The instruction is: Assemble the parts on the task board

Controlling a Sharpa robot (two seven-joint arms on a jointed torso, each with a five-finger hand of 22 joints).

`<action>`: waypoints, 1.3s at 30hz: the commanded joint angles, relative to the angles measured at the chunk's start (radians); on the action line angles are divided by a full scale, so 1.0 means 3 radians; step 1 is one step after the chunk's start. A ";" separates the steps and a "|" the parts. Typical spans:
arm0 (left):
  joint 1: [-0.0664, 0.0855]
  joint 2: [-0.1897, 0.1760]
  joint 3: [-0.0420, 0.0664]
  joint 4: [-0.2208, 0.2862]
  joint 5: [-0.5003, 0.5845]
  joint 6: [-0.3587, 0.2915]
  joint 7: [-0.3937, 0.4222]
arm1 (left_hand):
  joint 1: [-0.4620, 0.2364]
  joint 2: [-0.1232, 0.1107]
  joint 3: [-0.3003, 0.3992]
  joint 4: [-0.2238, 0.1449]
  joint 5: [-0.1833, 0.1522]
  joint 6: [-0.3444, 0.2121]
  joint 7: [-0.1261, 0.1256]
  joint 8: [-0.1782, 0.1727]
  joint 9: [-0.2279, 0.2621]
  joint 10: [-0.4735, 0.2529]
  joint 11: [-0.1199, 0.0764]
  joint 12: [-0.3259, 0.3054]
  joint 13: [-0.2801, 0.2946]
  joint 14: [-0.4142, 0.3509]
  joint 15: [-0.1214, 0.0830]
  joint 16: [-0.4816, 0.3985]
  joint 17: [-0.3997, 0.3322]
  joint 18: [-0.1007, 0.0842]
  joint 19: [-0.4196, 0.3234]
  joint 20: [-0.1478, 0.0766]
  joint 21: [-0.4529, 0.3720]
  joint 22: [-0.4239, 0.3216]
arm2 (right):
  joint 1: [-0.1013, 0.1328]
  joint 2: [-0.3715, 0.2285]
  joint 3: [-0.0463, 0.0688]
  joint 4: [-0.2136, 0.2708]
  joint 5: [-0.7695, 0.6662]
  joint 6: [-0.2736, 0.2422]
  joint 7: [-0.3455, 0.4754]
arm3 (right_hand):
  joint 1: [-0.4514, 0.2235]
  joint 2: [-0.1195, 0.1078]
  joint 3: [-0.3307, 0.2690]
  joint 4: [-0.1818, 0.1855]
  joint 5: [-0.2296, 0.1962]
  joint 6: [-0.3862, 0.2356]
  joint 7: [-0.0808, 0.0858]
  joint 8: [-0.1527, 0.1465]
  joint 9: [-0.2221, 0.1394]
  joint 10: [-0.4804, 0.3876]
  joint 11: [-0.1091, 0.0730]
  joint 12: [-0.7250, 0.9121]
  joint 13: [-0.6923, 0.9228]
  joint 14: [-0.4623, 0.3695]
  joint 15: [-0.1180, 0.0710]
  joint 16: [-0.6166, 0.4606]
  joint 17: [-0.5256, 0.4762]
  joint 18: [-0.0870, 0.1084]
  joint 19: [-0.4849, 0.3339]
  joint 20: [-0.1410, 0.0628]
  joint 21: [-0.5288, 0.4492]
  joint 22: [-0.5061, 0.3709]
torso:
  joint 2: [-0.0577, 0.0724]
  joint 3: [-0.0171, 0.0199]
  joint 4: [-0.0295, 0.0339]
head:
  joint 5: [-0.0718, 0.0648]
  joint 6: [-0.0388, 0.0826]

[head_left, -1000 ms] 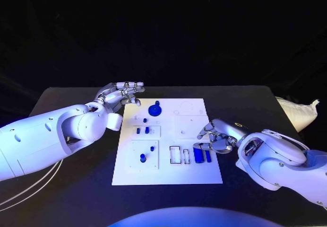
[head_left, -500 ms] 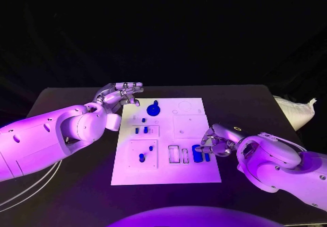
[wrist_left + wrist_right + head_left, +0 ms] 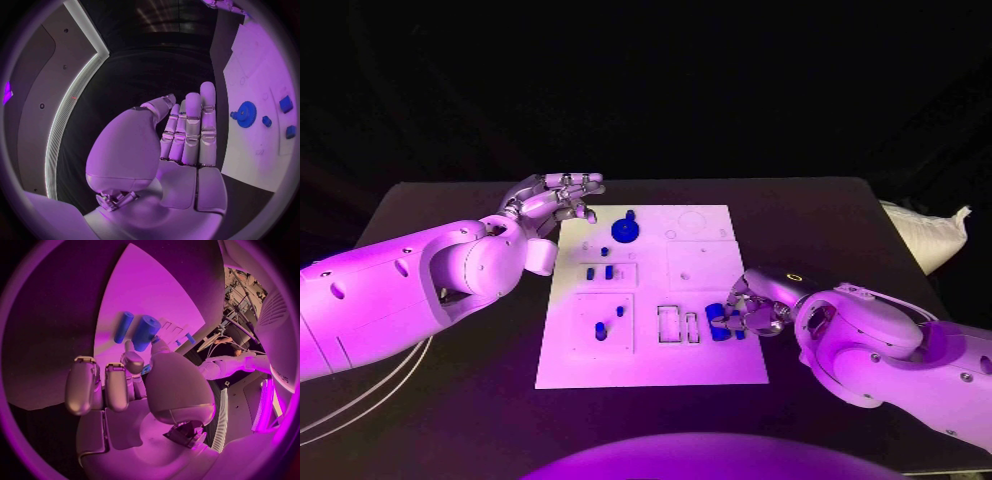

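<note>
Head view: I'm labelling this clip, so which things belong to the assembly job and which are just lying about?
Job:
task board
blue gear
small blue pieces
blue cylinders by the right hand
left hand, holding nothing

Lying about:
white bag at the table's edge
black table

Showing one white task board (image 3: 653,365), one blue gear (image 3: 626,231), two hands (image 3: 557,200) (image 3: 759,305), several small blue parts (image 3: 602,331).
</note>
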 commanded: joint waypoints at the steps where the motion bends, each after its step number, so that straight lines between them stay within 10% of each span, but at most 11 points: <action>1: -0.0002 0.0007 0.0002 0.0004 -0.0010 0.0067 0.0014 | -0.0024 0.0015 -0.0009 -0.0017 -0.0003 -0.0033 -0.0001 0.0018 -0.0001 -0.0029 0.0002 0.0015 -0.0004 -0.0025 0.0008 0.0021 -0.0003 0.0065 -0.0021 -0.0009 -0.0017 0.0004 | -0.0028 0.0044 -0.0001 -0.0025 -0.0095 0.0119 -0.0036 | 0.0003 0.0030 -0.0025 -0.0005 0.0021 -0.0023 -0.0003 0.0015 0.0008 0.0028 0.0004 0.0027 0.0019 0.0210 -0.0015 0.0016 0.0003 -0.0069 0.0011 -0.0006 0.0016 0.0006 | 0.0000 -0.0002 -0.0003 | 0.0007 -0.0003; 11: -0.0003 0.0007 0.0002 0.0002 -0.0010 0.0072 0.0004 | -0.0027 0.0016 -0.0010 -0.0016 -0.0003 -0.0035 -0.0001 0.0020 -0.0001 -0.0032 0.0003 0.0018 -0.0004 -0.0027 0.0008 0.0022 -0.0006 0.0065 -0.0022 -0.0008 -0.0017 0.0004 | -0.0140 0.0174 -0.0002 -0.0095 -0.0075 0.0028 -0.0042 | 0.0116 0.0126 -0.0036 -0.0023 0.0073 -0.0002 -0.0017 0.0070 0.0055 0.0065 -0.0010 0.0113 0.0149 0.0209 -0.0024 0.0026 0.0012 -0.0070 0.0010 -0.0013 0.0026 0.0020 | -0.0001 -0.0003 -0.0001 | 0.0016 -0.0016; 28: -0.0003 -0.0002 0.0001 0.0000 -0.0010 0.0077 0.0000 | -0.0027 0.0016 -0.0010 -0.0016 -0.0003 -0.0035 -0.0001 0.0020 -0.0001 -0.0032 0.0003 0.0018 -0.0004 -0.0027 0.0008 0.0022 -0.0006 0.0065 -0.0022 -0.0008 -0.0017 0.0004 | -0.0154 0.0120 0.0006 0.0050 0.0334 -0.0749 0.0128 | 0.0427 0.0345 0.0077 -0.0093 0.0199 0.0073 -0.0067 0.0164 0.0163 0.0162 -0.0056 0.0252 0.0362 0.0212 -0.0061 0.0057 0.0053 -0.0074 0.0015 -0.0043 0.0046 0.0052 | -0.0002 -0.0007 -0.0004 | 0.0013 0.0001; 39: -0.0004 0.0025 0.0001 -0.0010 -0.0010 0.0088 -0.0004 | -0.0027 0.0016 -0.0010 -0.0016 -0.0003 -0.0035 -0.0001 0.0020 -0.0001 -0.0032 0.0003 0.0018 -0.0004 -0.0027 0.0008 0.0022 -0.0006 0.0065 -0.0022 -0.0008 -0.0017 0.0004 | -0.0140 0.0270 0.0009 0.0041 0.0720 -0.0343 0.0123 | 0.0312 0.0369 0.0029 -0.0006 0.0224 0.0073 -0.0060 0.0171 0.0199 0.0166 -0.0049 0.0236 0.0375 0.0211 -0.0057 0.0059 0.0053 -0.0076 0.0015 -0.0044 0.0049 0.0058 | 0.0004 -0.0004 0.0007 | 0.0019 0.0016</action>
